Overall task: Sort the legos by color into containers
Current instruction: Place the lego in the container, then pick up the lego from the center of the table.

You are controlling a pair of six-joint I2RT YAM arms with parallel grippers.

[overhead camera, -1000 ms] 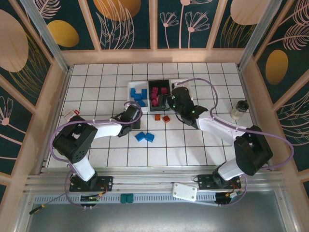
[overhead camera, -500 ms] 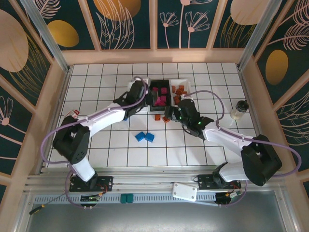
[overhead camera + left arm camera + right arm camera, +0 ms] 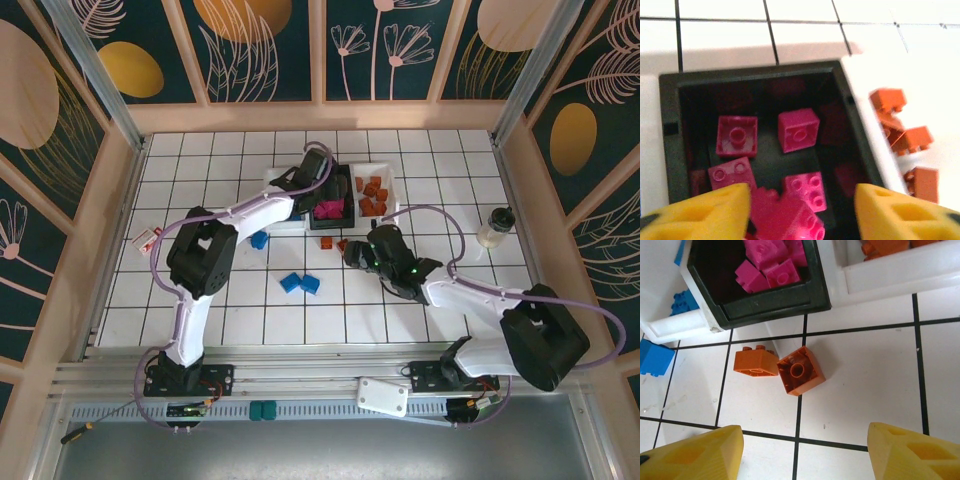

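Right gripper (image 3: 804, 432): jaws apart, empty, hovering over tile.
Loose orange bricks (image 3: 800, 371): pair, touching, at its 12 o'clock, just outside black tray (image 3: 775, 302).
Advice: align to skewed brick's flats, straddle one only, spare neighbour.
Left gripper (image 3: 800, 194): parted, empty, above pink bricks (image 3: 798, 131) in tray.

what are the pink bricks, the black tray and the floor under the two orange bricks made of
The pink bricks look like moulded plastic: smooth, slight sheen, crisp studs. The black tray is likely plastic too: matte, with a rounded moulded rim. Under the orange bricks it looks like smooth white tile with dark lines, possibly a printed sheet.
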